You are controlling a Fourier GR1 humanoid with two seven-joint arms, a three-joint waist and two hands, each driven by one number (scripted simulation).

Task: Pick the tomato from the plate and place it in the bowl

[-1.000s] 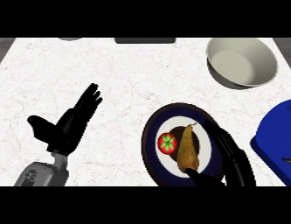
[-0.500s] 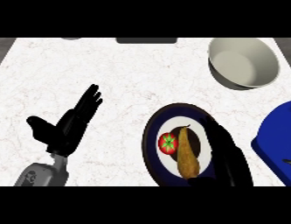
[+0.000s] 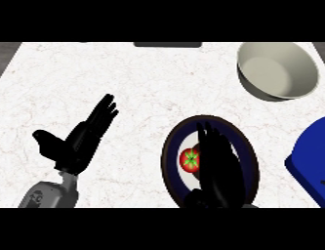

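A red tomato [image 3: 189, 159] with a green top lies on a dark-rimmed plate [image 3: 173, 146] at the lower middle of the counter. My right hand [image 3: 219, 168] hovers over the plate with straight fingers pointing away from me, covering the plate's right part and the tomato's right edge. The fingers are not curled round the tomato. A beige bowl [image 3: 278, 71] stands at the upper right, well beyond the plate. My left hand [image 3: 78, 139] rests open at the lower left, fingers up.
A blue object [image 3: 322, 158] sits at the right edge beside the plate. A dark flat item [image 3: 168, 44] lies at the counter's far edge. White marbled counter [image 3: 86, 73] spreads to the left and middle.
My right hand has moved up and left over the plate, now covering the yellowish item that lay beside the tomato. The left hand has not moved.
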